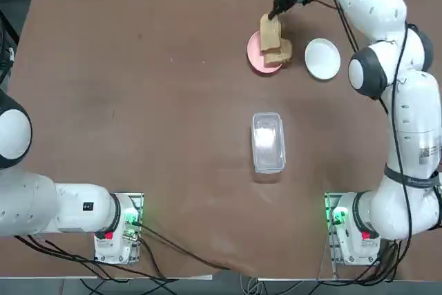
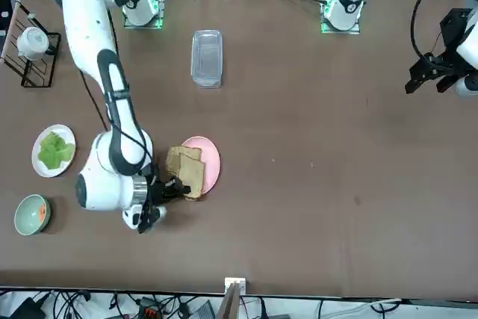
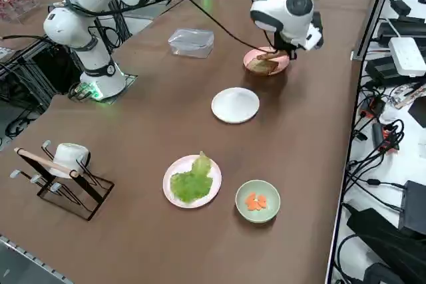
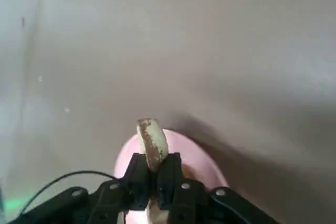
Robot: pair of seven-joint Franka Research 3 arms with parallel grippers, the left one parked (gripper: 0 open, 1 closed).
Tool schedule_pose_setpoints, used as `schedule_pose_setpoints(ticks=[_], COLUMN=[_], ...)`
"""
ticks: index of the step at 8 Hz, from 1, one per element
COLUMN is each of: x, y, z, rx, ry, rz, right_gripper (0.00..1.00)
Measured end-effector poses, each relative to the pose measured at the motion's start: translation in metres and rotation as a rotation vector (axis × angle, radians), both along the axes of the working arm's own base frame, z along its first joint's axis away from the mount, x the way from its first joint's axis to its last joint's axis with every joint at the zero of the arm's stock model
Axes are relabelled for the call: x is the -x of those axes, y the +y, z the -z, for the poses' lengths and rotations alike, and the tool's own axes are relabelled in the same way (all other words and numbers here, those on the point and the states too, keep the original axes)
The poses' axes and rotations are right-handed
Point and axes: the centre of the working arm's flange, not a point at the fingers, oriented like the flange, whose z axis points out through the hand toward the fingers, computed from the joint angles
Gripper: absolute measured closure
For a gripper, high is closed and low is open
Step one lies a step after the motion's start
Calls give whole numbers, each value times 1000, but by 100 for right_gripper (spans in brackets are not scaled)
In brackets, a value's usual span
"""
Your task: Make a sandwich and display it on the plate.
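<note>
Your right gripper [image 4: 152, 182] was clamped on the crust edge of one bread slice [image 1: 270, 31], holding it tilted up over the pink plate [image 1: 257, 58] at the far side of the desk [image 1: 138, 115]. Directly under the gripper, a second bread slice [image 1: 279, 54] lay flat on that pink plate, touching the lifted slice's lower end. Just beside the gripper, toward the arm's base side, the white plate [image 1: 322, 58] sat bare on the desk, apart from the pink one. Farther out lay a clear plastic container [image 1: 268, 141]. Well away from the gripper stood a plate of lettuce [image 3: 192, 181] and a small green bowl [image 3: 257, 200].
</note>
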Motion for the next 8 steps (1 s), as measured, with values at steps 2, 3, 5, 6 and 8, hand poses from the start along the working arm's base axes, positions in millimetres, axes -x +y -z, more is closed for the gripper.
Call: schedule_pose_setpoints(ticks=[2,3,5,6,8], x=[11,16,9,4,6], y=[0,-7,-68,-123,-210], z=[-62,-91,-130,-140,-152], rx=[51,68,81,77,89], ry=[99,128,139,152,175], rz=[61,90,201,273,393], right_gripper=[92,92,92,92,92])
